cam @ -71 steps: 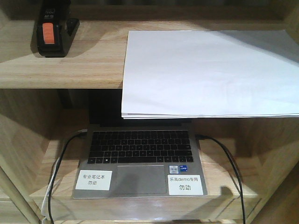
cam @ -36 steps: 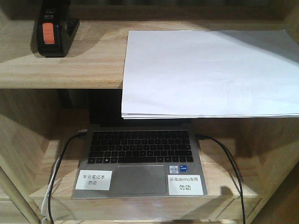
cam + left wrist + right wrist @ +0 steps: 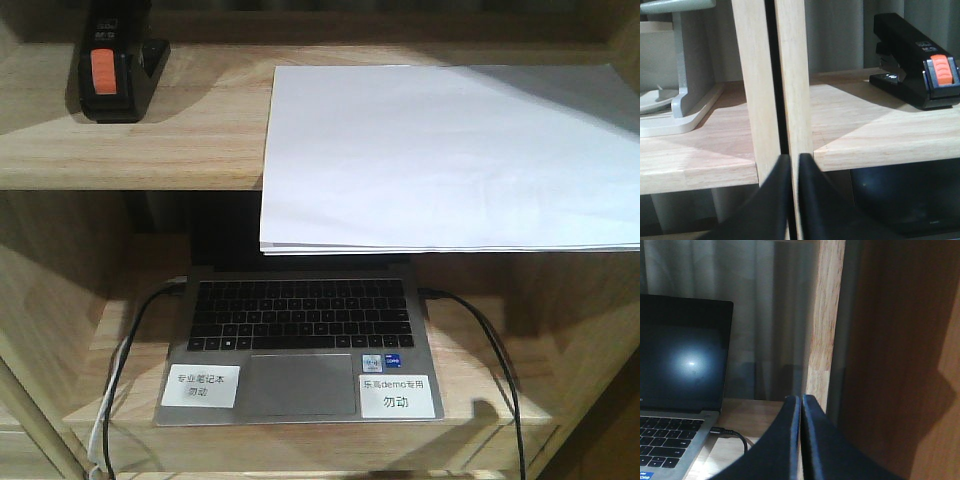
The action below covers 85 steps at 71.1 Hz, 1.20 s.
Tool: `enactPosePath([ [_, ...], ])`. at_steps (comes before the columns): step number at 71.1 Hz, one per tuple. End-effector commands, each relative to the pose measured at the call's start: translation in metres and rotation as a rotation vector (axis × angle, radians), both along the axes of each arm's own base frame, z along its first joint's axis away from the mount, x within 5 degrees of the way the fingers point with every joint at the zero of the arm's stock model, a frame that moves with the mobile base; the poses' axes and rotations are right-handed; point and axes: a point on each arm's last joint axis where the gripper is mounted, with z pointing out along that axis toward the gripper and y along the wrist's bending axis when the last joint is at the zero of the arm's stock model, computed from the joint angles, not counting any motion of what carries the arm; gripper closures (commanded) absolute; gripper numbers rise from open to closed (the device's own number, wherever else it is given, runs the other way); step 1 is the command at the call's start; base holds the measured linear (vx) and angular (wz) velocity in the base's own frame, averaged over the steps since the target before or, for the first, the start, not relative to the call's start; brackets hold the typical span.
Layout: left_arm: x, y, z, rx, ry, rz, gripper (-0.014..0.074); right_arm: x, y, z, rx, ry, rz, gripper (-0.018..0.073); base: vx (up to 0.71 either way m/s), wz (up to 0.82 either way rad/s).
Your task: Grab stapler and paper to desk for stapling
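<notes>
Nothing moved | stapler (image 3: pixel 115 70), paper (image 3: pixel 450 150) on shelf (image 3: pixel 200 130) | left hand (image 3: pixel 794 157) slightly open, right hand (image 3: pixel 800 397) closed, empty

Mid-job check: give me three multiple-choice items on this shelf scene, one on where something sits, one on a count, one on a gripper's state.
1. Where is the stapler?
A) on the lower shelf
B) on the upper shelf, left of the paper
C) on the floor

2. How many white labels are stuck on the laptop?
A) one
B) two
C) four

3. How does the left gripper stand?
A) wide open
B) shut on a sheet
C) slightly open with nothing in it

Answers:
1 B: it stands at the left end of the upper shelf, with the paper to its right.
2 B: one sits on each side of the trackpad.
3 C: the left wrist view shows its fingers slightly apart with nothing between them.
</notes>
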Motion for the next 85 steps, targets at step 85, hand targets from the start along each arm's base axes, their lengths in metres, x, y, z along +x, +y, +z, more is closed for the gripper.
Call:
enactPosePath([
  [85,0.069,-0.063,0.084,0.035,-0.01,-0.409,0.0125,-0.001,0.0,0.005,-0.006,-0.074,0.003,0.0569,0.0,0.0],
])
